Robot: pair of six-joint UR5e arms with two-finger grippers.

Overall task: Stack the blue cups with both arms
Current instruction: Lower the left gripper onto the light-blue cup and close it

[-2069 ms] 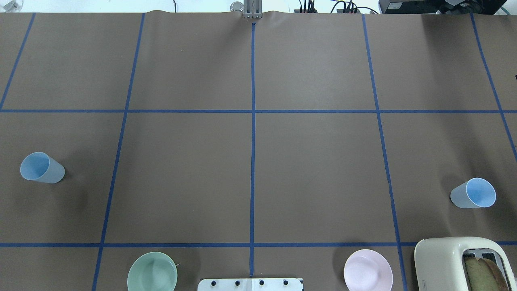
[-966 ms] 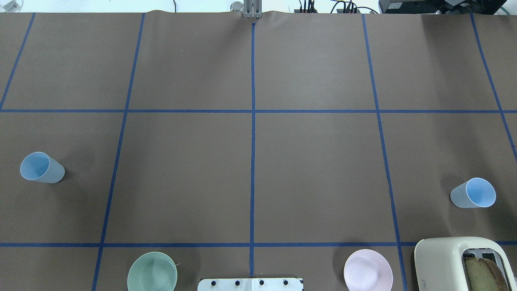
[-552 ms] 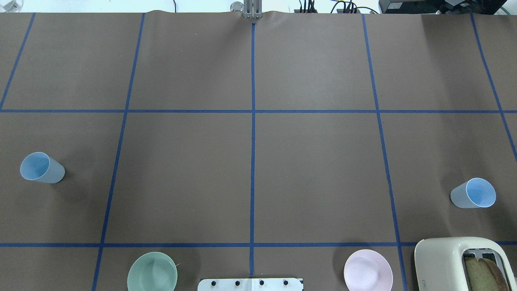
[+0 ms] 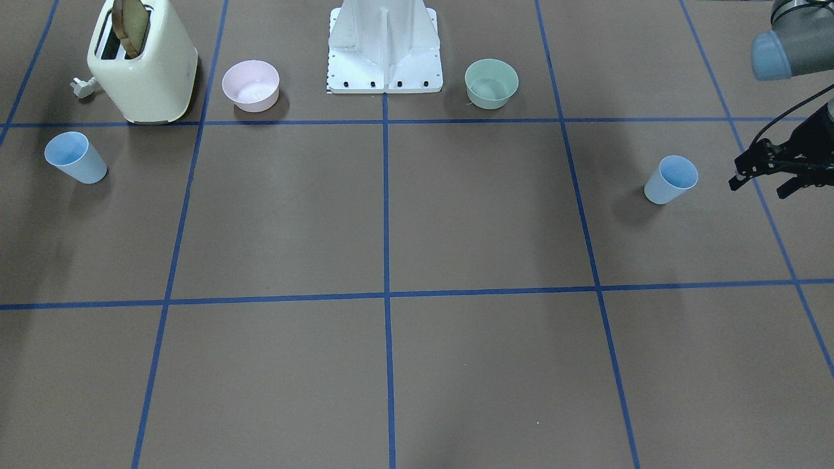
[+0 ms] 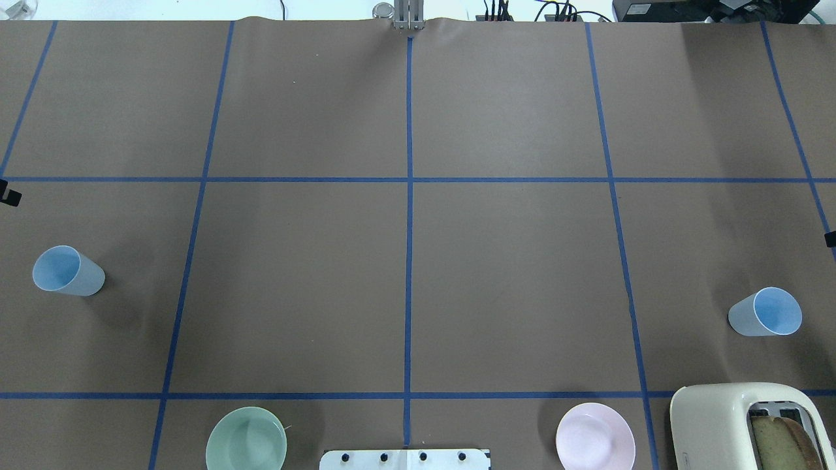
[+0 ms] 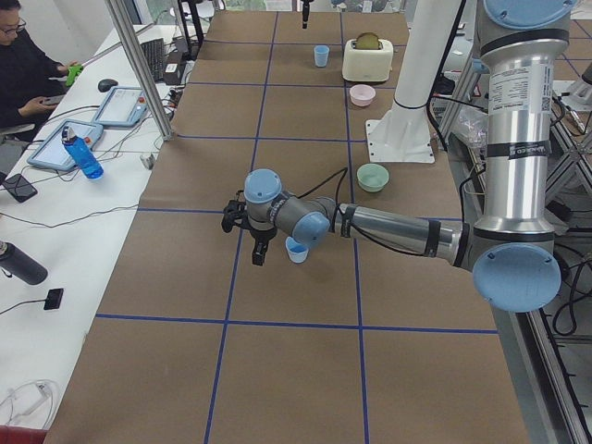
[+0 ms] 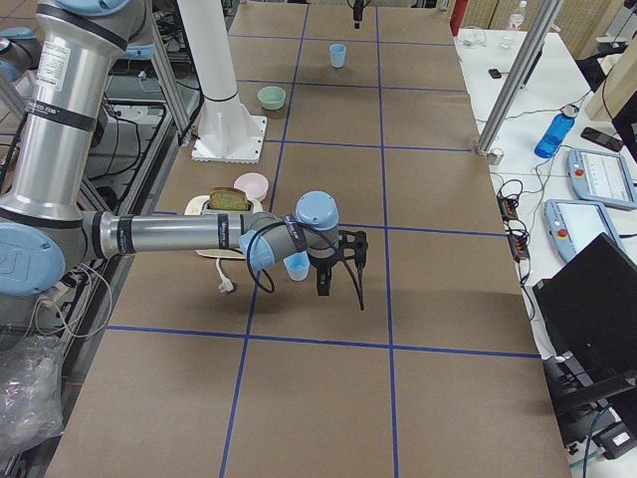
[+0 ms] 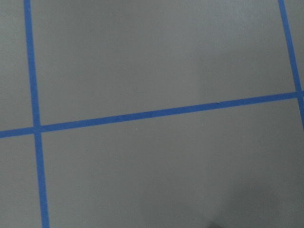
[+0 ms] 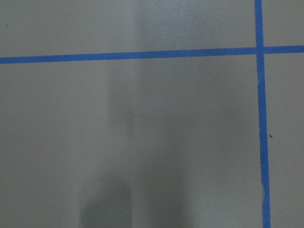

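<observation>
Two pale-blue cups stand upright and far apart. The left cup also shows in the front view and the left view. The right cup also shows in the front view and the right view. My left gripper hangs open and empty, outboard of the left cup and apart from it; overhead only one fingertip shows. My right gripper hovers just beyond the right cup. Overhead only a black tip shows, so I cannot tell whether it is open. Both wrist views show bare table.
A cream toaster holding bread stands near the right cup. A pink bowl and a mint-green bowl flank the white pedestal at the robot's edge. Blue tape lines grid the brown table.
Black gripper tips have come into the overhead view at the left and right edges. Both cups, the bowls and the toaster have not moved.
</observation>
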